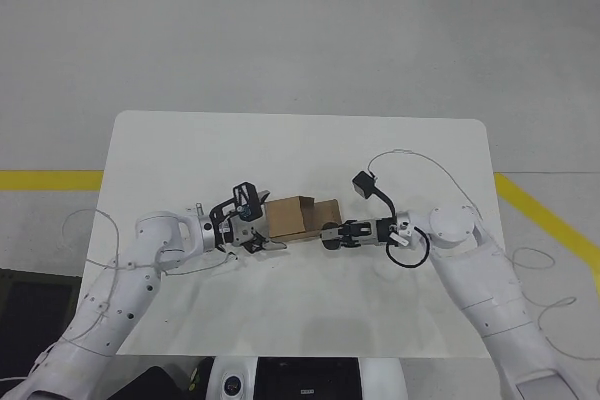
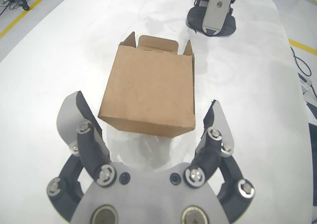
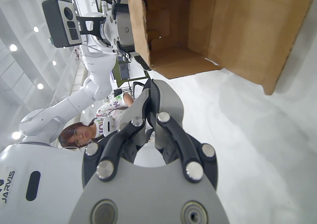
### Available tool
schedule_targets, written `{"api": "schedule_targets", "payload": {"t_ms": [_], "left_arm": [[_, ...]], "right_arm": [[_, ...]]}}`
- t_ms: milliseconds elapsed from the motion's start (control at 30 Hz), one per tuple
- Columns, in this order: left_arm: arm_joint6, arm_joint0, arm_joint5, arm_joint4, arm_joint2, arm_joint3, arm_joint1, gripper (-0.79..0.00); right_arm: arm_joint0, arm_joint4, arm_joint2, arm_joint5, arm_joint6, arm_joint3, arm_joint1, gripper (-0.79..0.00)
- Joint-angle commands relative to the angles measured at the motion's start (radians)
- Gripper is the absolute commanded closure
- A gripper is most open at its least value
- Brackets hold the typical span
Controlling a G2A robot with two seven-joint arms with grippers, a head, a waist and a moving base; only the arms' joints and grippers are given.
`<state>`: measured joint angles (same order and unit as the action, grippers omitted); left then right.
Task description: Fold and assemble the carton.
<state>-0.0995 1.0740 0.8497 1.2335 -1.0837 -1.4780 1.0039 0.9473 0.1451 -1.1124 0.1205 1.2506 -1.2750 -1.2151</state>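
while the carton [image 1: 302, 218] lies on its side near the middle of the worktop [image 1: 180, 150], one gripper sits at each end of it. the left gripper [image 2: 147, 98] is spread wide at the shut end, with a finger on each side of the carton. it does not seem to touch it. the right gripper [image 3: 151, 86] is clenched with nothing in it, just beside the open end. looking into that end, the far wall looks folded and locked already. the big flap [image 3: 260, 24] sticks out, and the small side flaps [image 2: 188, 48] stand open. so i think the job is about half done, and closing the open end is the step in hand. next, the left gripper should likely squeeze or brace the carton so it cannot slide. then the right gripper can push the side flaps in and tuck the big flap over them.
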Motion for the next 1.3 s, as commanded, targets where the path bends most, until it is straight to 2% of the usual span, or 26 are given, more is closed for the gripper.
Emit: {"api": "schedule_targets", "payload": {"t_ms": [0, 433, 933, 1267], "left_arm": [[-0.006, -0.011, -0.003, -0.006, 0.011, 0.01, 0.004, -0.785], [-0.016, -0.039, 0.001, -0.031, 0.033, 0.025, 0.014, -0.785], [-0.024, -0.035, 0.016, -0.035, 0.035, 0.024, 0.016, -0.785], [-0.031, -0.033, 0.025, -0.036, 0.033, 0.025, 0.016, -0.785]], "right_arm": [[-0.009, -0.029, 0.013, -0.004, -0.014, 0.021, 0.0, 0.0], [-0.074, -0.002, 0.078, 0.044, -0.095, 0.107, -0.02, 0.0], [-0.191, 0.084, 0.223, 0.141, -0.095, 0.266, -0.082, 0.0], [-0.223, 0.123, 0.253, 0.201, -0.079, 0.343, -0.102, 0.0]]}}
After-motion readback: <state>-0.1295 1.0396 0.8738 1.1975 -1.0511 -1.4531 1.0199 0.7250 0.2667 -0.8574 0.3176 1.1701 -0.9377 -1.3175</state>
